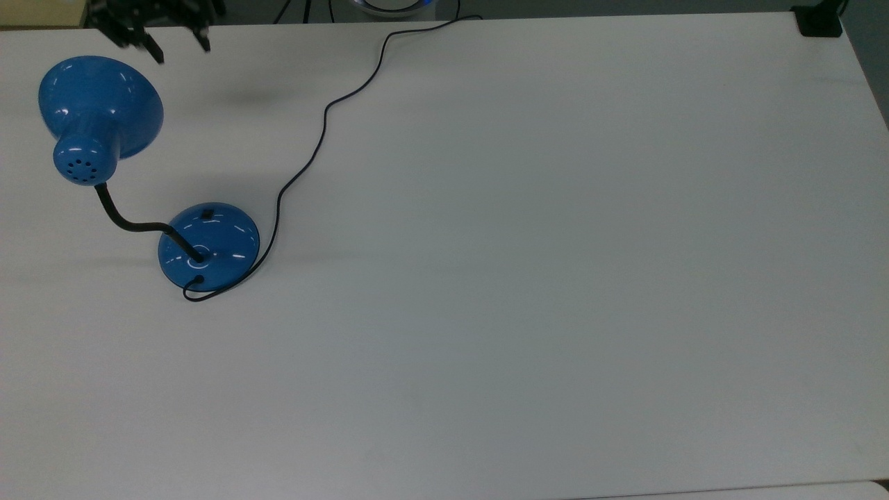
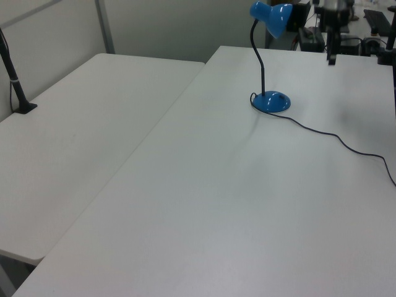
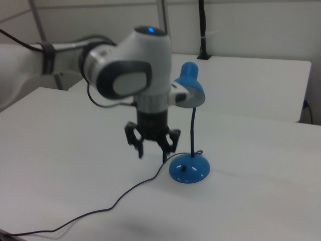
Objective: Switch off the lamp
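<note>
Top view: the gripper was cut off by the upper edge, with two fingertips and part of the black body showing; the arm above lay outside the frame. The lamp's cord ran off the upper edge, its far end out of sight. Left view: the gripper was too small and partly cropped at the top to tell how its fingers stood. The switch on the lamp was a small dark spot in the right view; its position could not be told.
</note>
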Controlling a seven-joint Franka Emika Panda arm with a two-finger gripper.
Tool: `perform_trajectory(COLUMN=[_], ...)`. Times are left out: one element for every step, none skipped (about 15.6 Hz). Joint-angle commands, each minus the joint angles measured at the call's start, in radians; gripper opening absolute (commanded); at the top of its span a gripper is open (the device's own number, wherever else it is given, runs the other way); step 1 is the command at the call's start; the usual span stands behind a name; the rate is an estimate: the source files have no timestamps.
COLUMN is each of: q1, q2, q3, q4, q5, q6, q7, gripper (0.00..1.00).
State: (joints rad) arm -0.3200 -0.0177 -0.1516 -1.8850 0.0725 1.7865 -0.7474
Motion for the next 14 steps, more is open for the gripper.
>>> perform_trajectory(q1=[0.125,0.166,0.206,0.243,0.275,0.304,0.326,0.334,0.334,0.334,0.334,0.332,0.331,0.329], q2=[-0.056,-0.056,-0.057,-0.057,-0.057,-0.057,-0.056,-0.048,-0.047,-0.042,-0.036,-0.022,-0.015,-0.016], q3=[-0.023,-0.023,-0.022,-0.022,-0.022,-0.022,-0.022,-0.013,-0.011,-0.008,0.0,0.01,0.02,0.026], q4=[0.139,0.179,0.205,0.231,0.248,0.259,0.271,0.288,0.288,0.288,0.288,0.288,0.288,0.285], q5=[-0.019,-0.023,-0.033,-0.042,-0.045,-0.049,-0.057,-0.06,-0.056,-0.053,-0.054,-0.062,-0.062,-0.063], q6=[-0.194,-0.225,-0.233,-0.233,-0.23,-0.225,-0.222,-0.204,-0.176,-0.152,-0.13,-0.112,-0.096,-0.089], q7=[0.222,0.334,0.446,0.544,0.604,0.629,0.628,0.628,0.631,0.635,0.635,0.635,0.637,0.637], gripper=[1.0,1.0,1.0,1.0,1.0,1.0,1.0,1.0,1.0,1.0,1.0,1.0,1.0,1.0])
